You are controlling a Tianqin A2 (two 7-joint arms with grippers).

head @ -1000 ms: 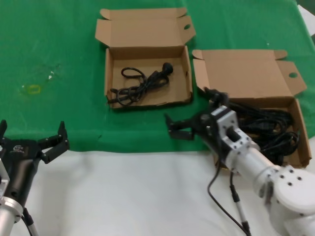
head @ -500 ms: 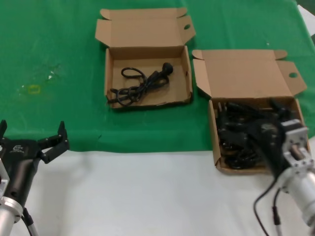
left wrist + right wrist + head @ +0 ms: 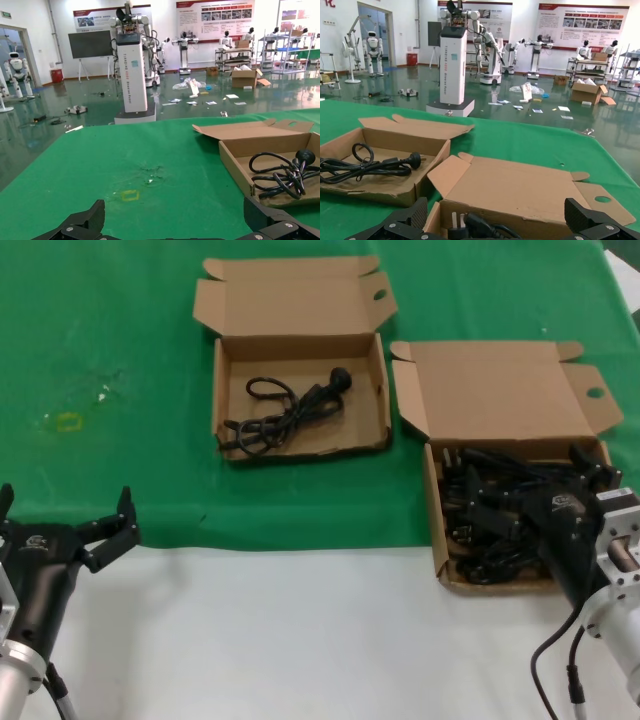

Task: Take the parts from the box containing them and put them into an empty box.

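Observation:
The box holding the parts (image 3: 500,390) stands open at the right, with a tangled pile of black power cords (image 3: 500,525) in it. My right gripper (image 3: 535,480) hangs open just over this pile, fingers spread across the box. In the right wrist view a black plug (image 3: 470,227) lies between my open right gripper (image 3: 500,220) fingers. The other box (image 3: 290,300) stands left of it and holds one coiled black cord (image 3: 285,412). My left gripper (image 3: 65,505) is open and empty at the front left, over the white table edge.
A green cloth (image 3: 110,350) covers the far table, with a small yellow mark (image 3: 68,421) at the left. The near strip is white (image 3: 300,630). In the left wrist view the left box (image 3: 235,165) with its cord (image 3: 280,172) lies beyond my left gripper (image 3: 175,225).
My right gripper has swung to the right, from the gap between the two boxes to above the cords in the right box. The left arm has not moved.

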